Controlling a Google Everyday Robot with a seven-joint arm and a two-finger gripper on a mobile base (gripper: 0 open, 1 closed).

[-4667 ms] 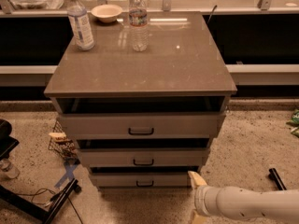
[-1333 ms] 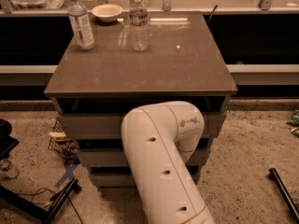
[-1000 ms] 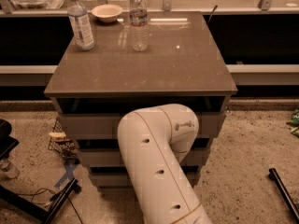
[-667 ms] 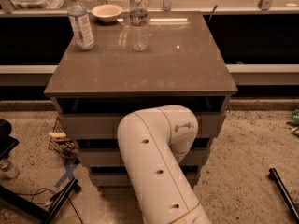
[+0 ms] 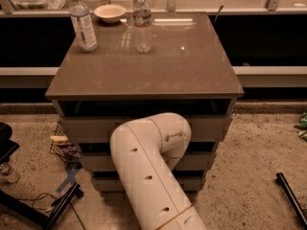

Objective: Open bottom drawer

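**Bottom drawer still shut; arm now masks its handle**

The slim light-grey bottom drawer [image 5: 199, 183], lowest tier near the floor, appears closed. The white robot arm [image 5: 148, 171] has swung in from the right across its centre. The gripper sits hidden behind it, and whether it grips cannot be told. The pull is judged pending.

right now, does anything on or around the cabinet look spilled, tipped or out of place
Nothing stands out. Both water bottles and the bowl stand upright on the cabinet top, no spill. The arm covers the drawer handles and hides the gripper behind it.
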